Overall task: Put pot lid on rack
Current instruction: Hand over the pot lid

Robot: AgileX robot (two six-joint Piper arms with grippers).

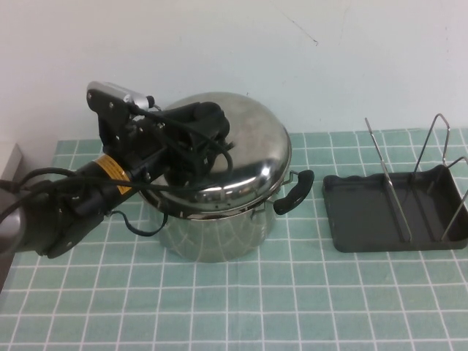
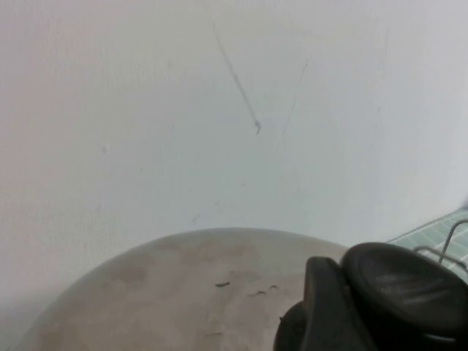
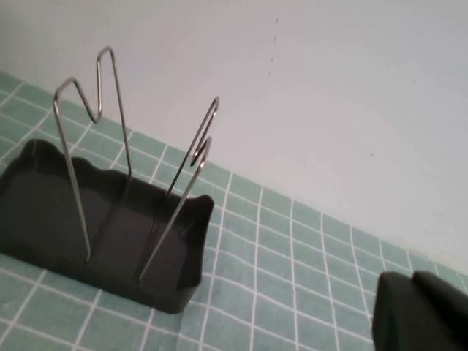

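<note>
The shiny domed pot lid [image 1: 245, 142] sits tilted on top of the steel pot [image 1: 212, 234], left of the table's middle. My left gripper [image 1: 207, 126] is over the lid's centre and shut on its black knob [image 2: 409, 285]; one black finger [image 2: 329, 307] presses against the knob in the left wrist view, with the lid's dome [image 2: 183, 292] below. The rack [image 1: 395, 212], wire uprights in a dark grey tray, stands at the right and holds nothing. It also shows in the right wrist view [image 3: 110, 219]. My right gripper [image 3: 418, 314] is out of the high view, shut, over the tiles beside the rack.
The pot's black handle [image 1: 294, 191] points toward the rack, with a gap of green tiled cloth [image 1: 314, 292] between them. A pale wall runs along the table's back edge. A grey box edge [image 1: 7, 164] shows at far left.
</note>
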